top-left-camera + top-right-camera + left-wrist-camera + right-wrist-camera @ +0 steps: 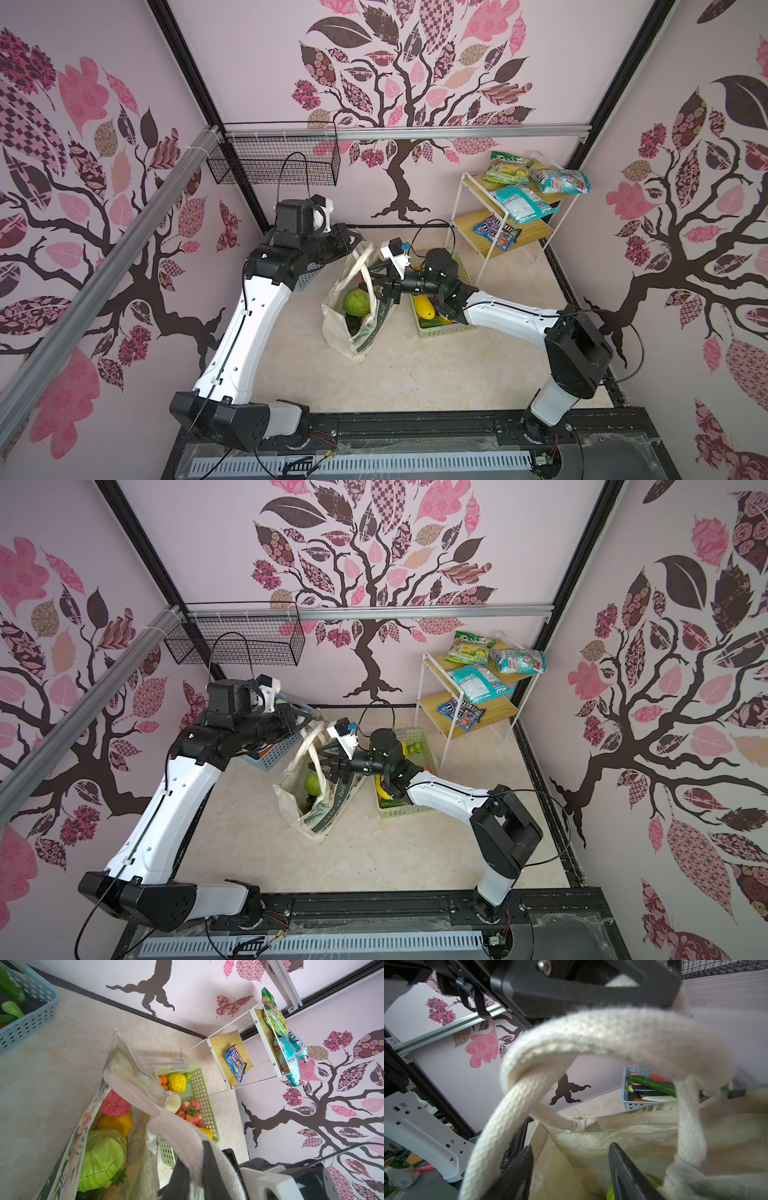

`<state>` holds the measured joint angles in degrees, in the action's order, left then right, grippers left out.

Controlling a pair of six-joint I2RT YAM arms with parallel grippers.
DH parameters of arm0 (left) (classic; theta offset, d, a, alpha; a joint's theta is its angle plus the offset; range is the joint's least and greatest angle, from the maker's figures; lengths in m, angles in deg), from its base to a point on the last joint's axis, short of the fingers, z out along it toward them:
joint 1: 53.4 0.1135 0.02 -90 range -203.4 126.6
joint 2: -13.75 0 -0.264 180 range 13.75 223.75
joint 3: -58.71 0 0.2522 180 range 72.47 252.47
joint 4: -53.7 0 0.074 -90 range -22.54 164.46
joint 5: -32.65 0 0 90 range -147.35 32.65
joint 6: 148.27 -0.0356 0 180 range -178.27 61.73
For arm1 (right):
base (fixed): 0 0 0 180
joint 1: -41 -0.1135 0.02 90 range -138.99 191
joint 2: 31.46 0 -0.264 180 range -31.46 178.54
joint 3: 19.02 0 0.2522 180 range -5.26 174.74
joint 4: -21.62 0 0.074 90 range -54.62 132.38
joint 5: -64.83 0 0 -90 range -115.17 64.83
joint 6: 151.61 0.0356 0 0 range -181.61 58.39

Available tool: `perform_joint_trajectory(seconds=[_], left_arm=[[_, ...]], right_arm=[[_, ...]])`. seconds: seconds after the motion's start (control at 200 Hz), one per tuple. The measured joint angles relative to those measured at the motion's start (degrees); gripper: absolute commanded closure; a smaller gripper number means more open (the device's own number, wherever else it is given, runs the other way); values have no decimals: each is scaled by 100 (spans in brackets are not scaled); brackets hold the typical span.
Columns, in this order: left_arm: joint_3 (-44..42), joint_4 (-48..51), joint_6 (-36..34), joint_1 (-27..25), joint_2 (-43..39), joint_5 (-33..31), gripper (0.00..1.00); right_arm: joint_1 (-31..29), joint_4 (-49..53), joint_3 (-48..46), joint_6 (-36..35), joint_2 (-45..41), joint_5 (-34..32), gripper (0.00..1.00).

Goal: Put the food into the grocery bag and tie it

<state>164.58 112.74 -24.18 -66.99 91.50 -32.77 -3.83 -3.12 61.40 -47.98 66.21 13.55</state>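
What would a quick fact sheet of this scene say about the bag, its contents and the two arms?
Bag: grocery bag, standing open on the table
Inside: cabbage, yellow fruit, red bumpy fruit
Handles: one wraps loosely around the other
Left end effector: shut on a handle
Right end effector: open, at the bag's mouth
Not yet bagged: fruit in the green basket, vegetables in the blue basket
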Motion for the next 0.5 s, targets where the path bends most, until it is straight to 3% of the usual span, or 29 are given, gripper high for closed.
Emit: perform_joint_trajectory(seconds=[0.5], left_arm=[[0,-26,63,22,50,31,100]], right_arm=[[-227,-667,1032,50,944,306,30]])
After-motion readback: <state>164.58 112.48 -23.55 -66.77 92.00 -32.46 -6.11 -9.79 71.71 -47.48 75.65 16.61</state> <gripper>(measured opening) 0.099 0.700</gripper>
